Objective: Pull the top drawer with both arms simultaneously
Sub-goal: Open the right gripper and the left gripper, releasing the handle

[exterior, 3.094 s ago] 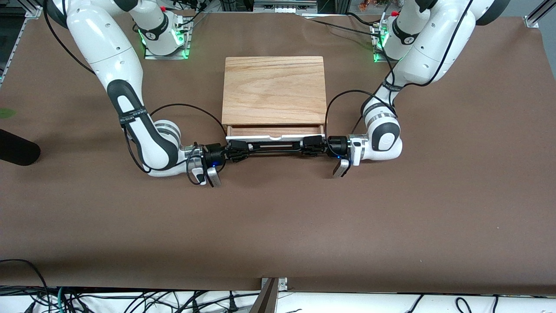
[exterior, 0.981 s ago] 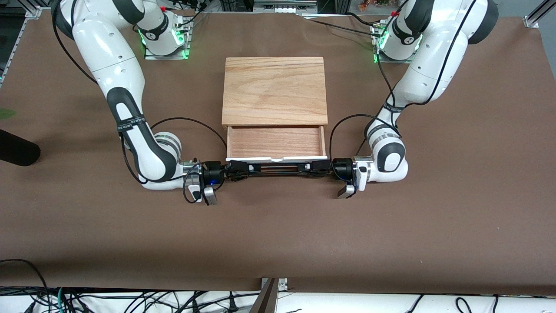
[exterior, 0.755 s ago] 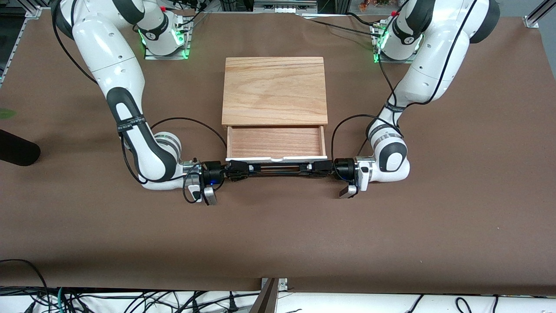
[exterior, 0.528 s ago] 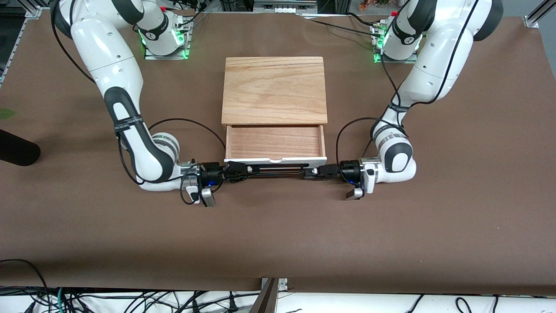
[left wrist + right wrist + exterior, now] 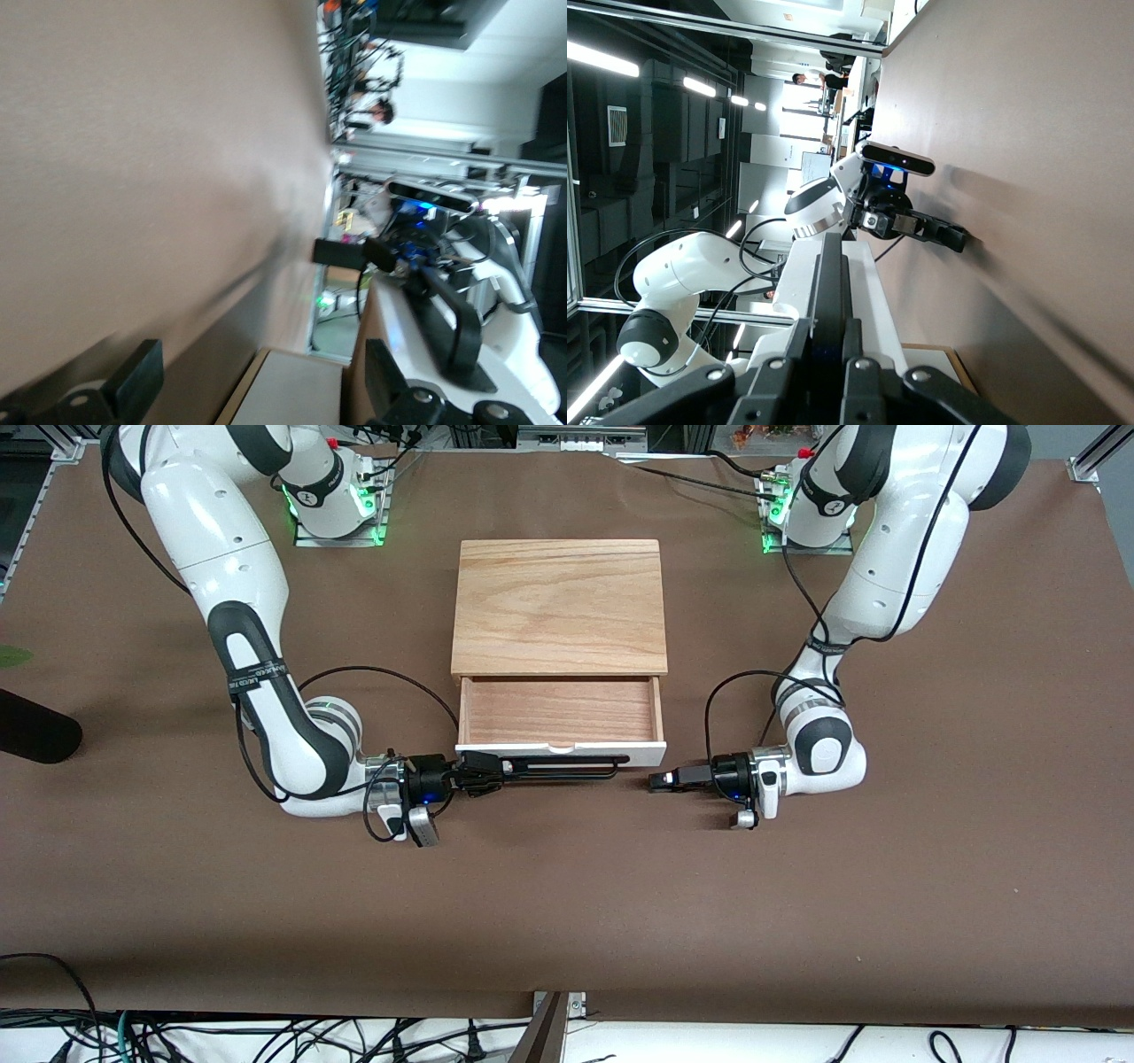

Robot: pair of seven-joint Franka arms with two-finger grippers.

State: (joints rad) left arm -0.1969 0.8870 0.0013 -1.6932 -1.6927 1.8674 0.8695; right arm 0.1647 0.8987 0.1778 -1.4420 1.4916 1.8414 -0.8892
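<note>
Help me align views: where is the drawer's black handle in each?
Front view: black handle along the white drawer front, one end in the right pincer.
Left wrist view: black handle arching off that front.
Right wrist view: handle clamped in that pincer.
Shared landmark: white drawer front.

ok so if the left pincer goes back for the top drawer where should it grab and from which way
Probably the free end of the black handle, toward the left arm's end of the table, approached level from that end. The bar runs along the top drawer front; the right pincer holds its other end, and the open left pincer hangs just off it.
</note>
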